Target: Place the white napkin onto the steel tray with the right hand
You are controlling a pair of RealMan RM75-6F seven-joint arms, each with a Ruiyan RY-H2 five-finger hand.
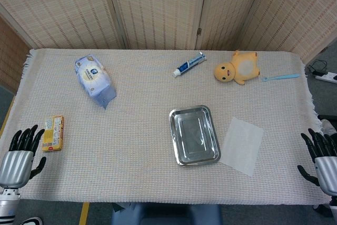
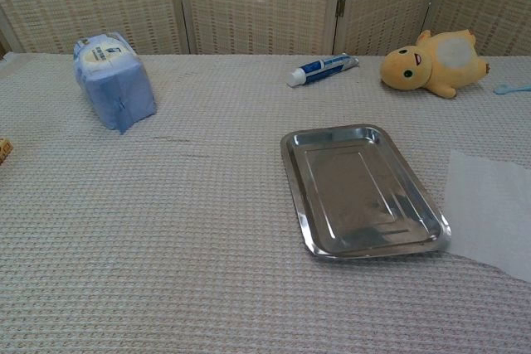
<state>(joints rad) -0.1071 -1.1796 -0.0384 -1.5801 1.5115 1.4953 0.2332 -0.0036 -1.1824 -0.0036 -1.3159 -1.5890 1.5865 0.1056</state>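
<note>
A white napkin (image 1: 242, 145) (image 2: 489, 213) lies flat on the tablecloth just right of the steel tray (image 1: 193, 134) (image 2: 362, 189), which holds nothing. My right hand (image 1: 323, 158) hovers over the table's right front edge, fingers spread and holding nothing, a short way right of the napkin. Over at the left front corner my left hand (image 1: 21, 156) also has its fingers apart and nothing in it. Neither hand shows in the chest view.
At the back stand a blue tissue pack (image 1: 95, 80) (image 2: 113, 80), a toothpaste tube (image 1: 189, 64) (image 2: 323, 70), a yellow plush toy (image 1: 238, 67) (image 2: 434, 62) and a blue toothbrush (image 1: 281, 77). A yellow box (image 1: 53, 132) lies near my left hand.
</note>
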